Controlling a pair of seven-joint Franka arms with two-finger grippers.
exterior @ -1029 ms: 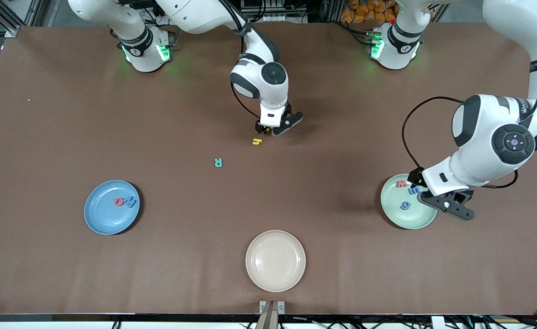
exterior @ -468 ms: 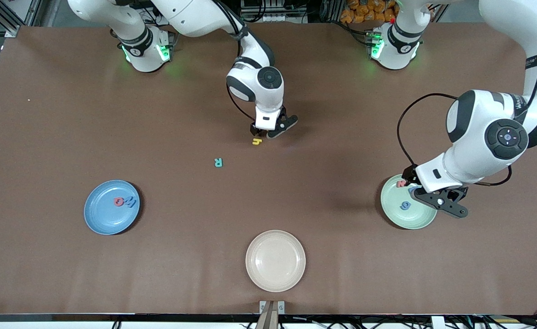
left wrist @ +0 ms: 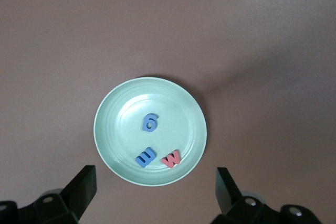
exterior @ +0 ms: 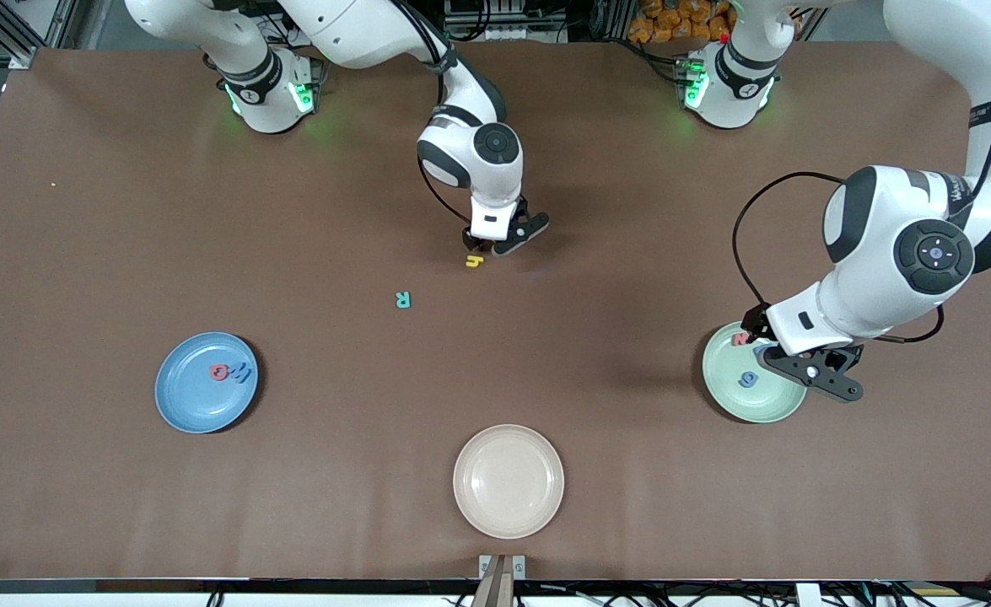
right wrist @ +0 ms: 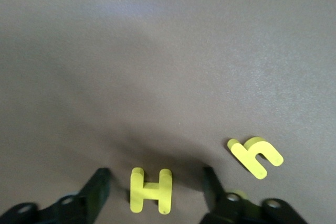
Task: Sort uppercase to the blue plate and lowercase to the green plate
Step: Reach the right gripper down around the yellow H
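Right end effector straddles yellow H, fingers apart, not touching.

Eight letters, three plates, two grippers.

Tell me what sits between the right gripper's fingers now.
The yellow H lies on the table between the right gripper's fingers, with gaps either side; the right wrist view shows it. The yellow h lies outside them.

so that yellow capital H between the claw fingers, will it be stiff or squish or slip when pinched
The yellow H looks like thick foam, so probably light and slightly squashy. It lies flat, so it shouldn't roll. With the right claw straddling it, a pinch could nudge it sideways.
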